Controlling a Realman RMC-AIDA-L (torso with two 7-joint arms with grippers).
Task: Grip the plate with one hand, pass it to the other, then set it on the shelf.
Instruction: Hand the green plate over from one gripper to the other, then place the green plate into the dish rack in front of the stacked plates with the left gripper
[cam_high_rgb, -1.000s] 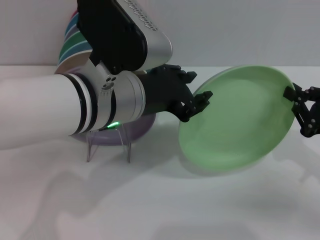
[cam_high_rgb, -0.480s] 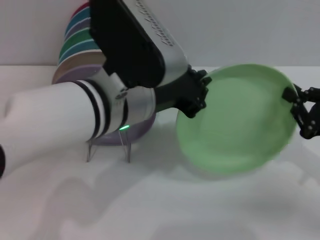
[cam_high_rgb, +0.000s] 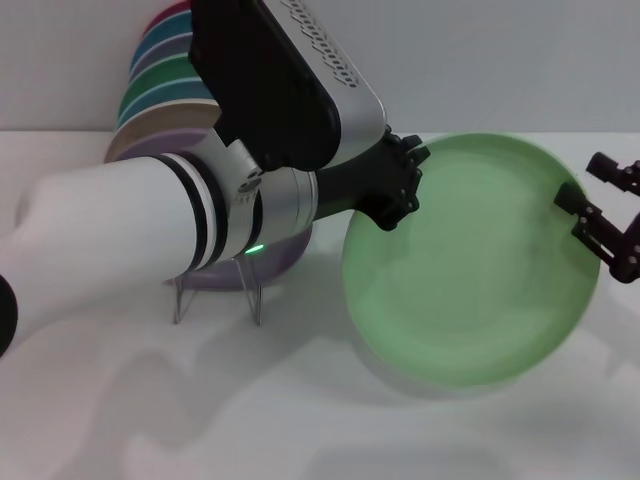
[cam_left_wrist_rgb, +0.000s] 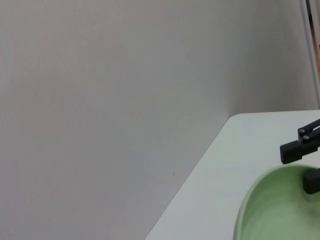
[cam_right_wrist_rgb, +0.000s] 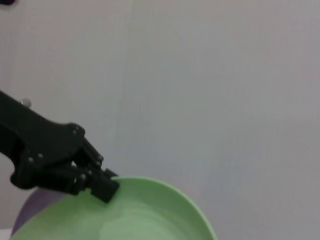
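Hanging tilted, plate (cam_high_rgb: 470, 265) rim clamped in left gripper (cam_high_rgb: 400, 190) jaws, right gripper (cam_high_rgb: 598, 215) jaws spread at opposite rim

Plate (cam_high_rgb: 470, 275) sits centre-right, tilted, held above the tabletop (cam_high_rgb: 300, 410). Left end effector (cam_high_rgb: 400, 185) on its upper-left rim; right end effector (cam_high_rgb: 600, 215) at its right rim, fingers apart. Shelf (cam_high_rgb: 215, 290) stands on tabletop to the left, w/ another plate (cam_high_rgb: 285, 255) in it. Plate stack (cam_high_rgb: 160, 100) far left, behind shelf.
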